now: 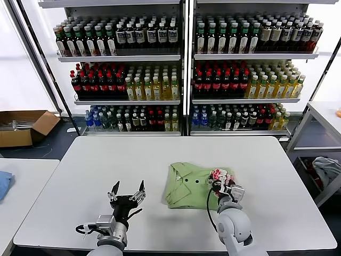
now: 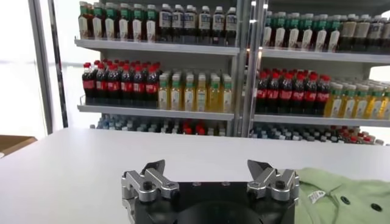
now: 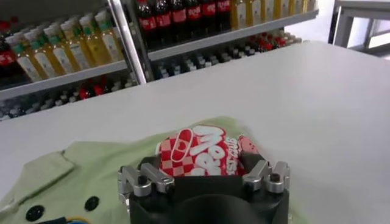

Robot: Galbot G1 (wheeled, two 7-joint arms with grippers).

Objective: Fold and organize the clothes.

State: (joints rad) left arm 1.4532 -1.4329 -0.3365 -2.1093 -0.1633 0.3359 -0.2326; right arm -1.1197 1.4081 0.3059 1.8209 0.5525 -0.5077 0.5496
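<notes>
Nearest to me, by the front edge of the white table (image 1: 160, 154), my left gripper (image 1: 127, 195) hangs over bare tabletop left of centre with its fingers spread wide and nothing between them; its wrist view shows both fingers (image 2: 150, 181) apart above the plain white surface. To the right of it, also close to the front edge, my right gripper (image 1: 226, 188) sits over the near right part of the folded light green polo shirt (image 1: 189, 186), and its fingers (image 3: 142, 181) are likewise spread, closed on nothing that I can see. From the right wrist camera the red-and-white printed patch (image 3: 201, 152) lies just beyond the fingertips, but I cannot tell whether the tips touch the cloth. The shirt lies flat in a compact rectangle slightly right of the table's centre, collar and dark buttons (image 1: 197, 181) facing up, with its left edge just beside the left gripper. Past the far edge of the table stand two shelving units (image 1: 186, 64) packed with rows of drink bottles. A cardboard box (image 1: 24, 127) sits on the floor at far left, and a second table edge (image 1: 26, 176) shows on the left.
</notes>
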